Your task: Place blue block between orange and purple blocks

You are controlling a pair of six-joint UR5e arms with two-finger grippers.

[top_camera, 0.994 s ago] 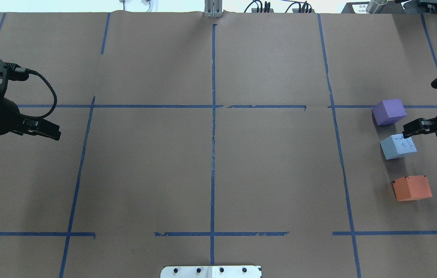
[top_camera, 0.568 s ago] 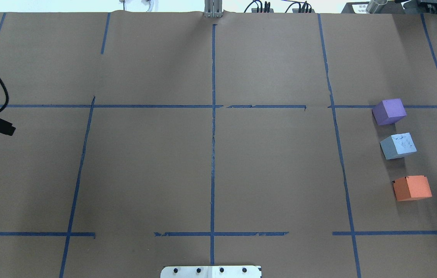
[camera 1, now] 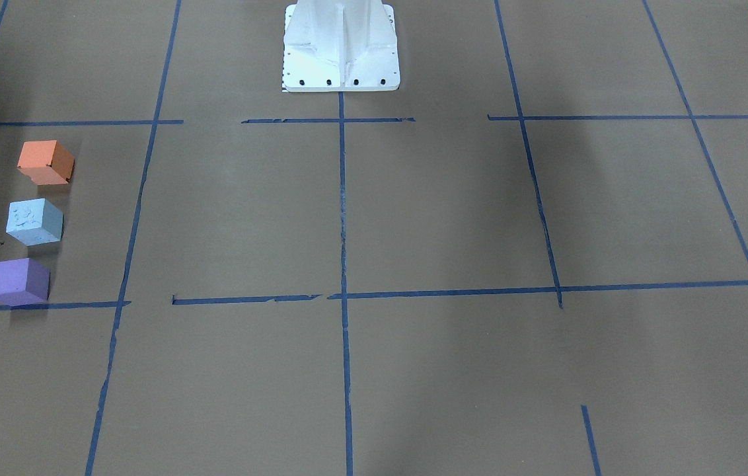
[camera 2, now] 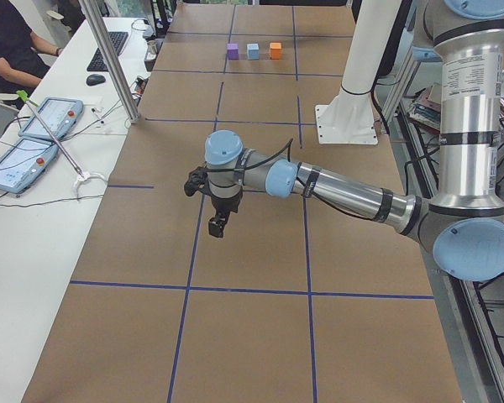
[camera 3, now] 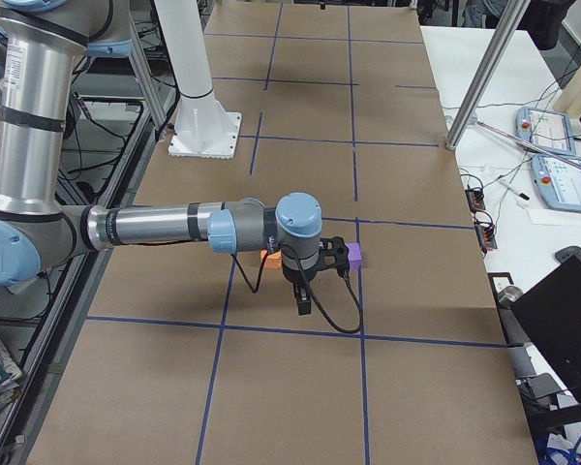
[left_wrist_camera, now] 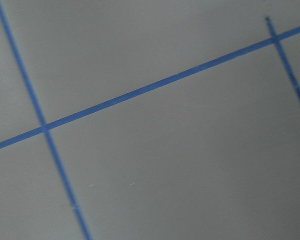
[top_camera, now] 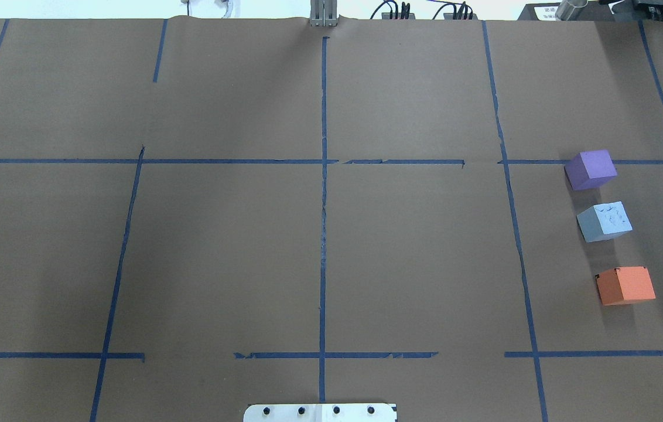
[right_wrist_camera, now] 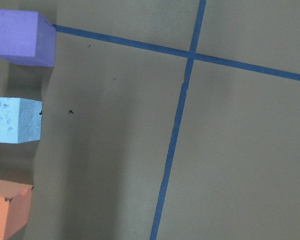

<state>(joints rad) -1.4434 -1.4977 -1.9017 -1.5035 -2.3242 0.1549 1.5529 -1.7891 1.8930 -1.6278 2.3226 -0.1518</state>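
The purple block (top_camera: 591, 169), blue block (top_camera: 604, 221) and orange block (top_camera: 625, 285) stand in a row at the table's right, apart from each other, with the blue one in the middle. The front view shows them too: orange (camera 1: 45, 162), blue (camera 1: 34, 221), purple (camera 1: 18, 281). So does the right wrist view: purple (right_wrist_camera: 22, 39), blue (right_wrist_camera: 15, 120), orange (right_wrist_camera: 9, 210). My right gripper (camera 3: 303, 298) hangs empty-looking near the blocks, seen only from the side. My left gripper (camera 2: 219, 225) hovers over bare paper far from them. I cannot tell if either is open.
The white robot base (top_camera: 320, 412) sits at the table's near edge. Blue tape lines cross the brown paper. A side table with tablets (camera 2: 42, 126), a metal post (camera 2: 109, 59) and a seated person (camera 2: 8, 38) lie beyond the far edge.
Both arms have drawn out of the overhead view, the left one to the left and the right one to the right. The three blocks have not moved.
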